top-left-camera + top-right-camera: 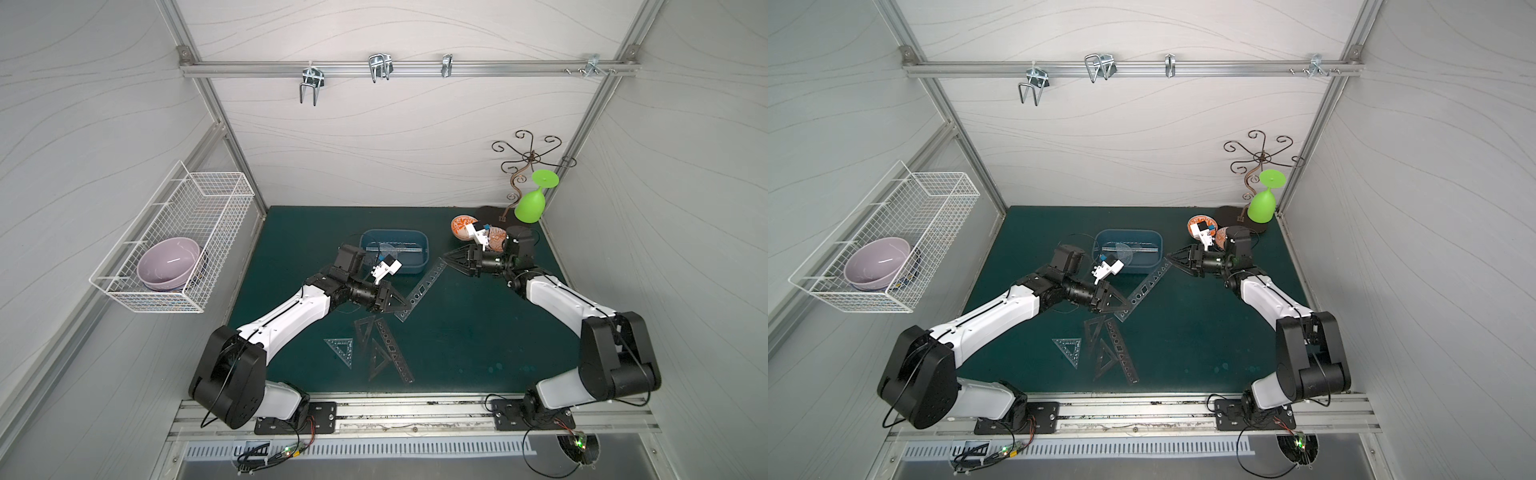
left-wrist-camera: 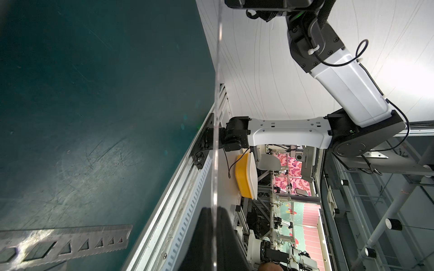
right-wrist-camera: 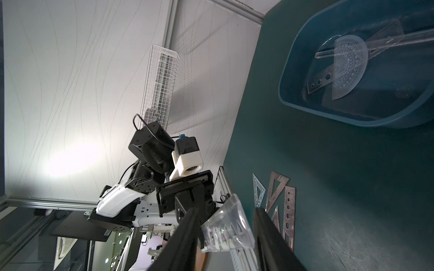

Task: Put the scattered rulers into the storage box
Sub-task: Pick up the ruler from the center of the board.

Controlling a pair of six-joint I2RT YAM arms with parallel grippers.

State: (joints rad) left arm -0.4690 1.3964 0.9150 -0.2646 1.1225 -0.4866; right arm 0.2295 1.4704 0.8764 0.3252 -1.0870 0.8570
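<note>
A long smoky stencil ruler [image 1: 426,286] hangs tilted over the mat, beside the blue storage box [image 1: 376,237]. My left gripper [image 1: 404,307] is shut on its near end; the left wrist view shows it edge-on [image 2: 216,93] between the fingers. My right gripper [image 1: 447,254] is open, its jaws set either side of the far end [image 3: 225,225]. The box [image 3: 288,70] holds a protractor [image 3: 350,65], a clear straightedge and a stencil strip. A bluish triangle [image 1: 340,349], two dark triangles [image 1: 365,328] and another strip [image 1: 395,353] lie on the mat nearer the front.
A white wire basket [image 1: 216,195] on the left wall holds a purple bowl [image 1: 168,262]. Orange patterned bowls [image 1: 459,226] sit just behind the right gripper. A green goblet [image 1: 530,205] hangs on a metal stand [image 1: 523,166] at the back right.
</note>
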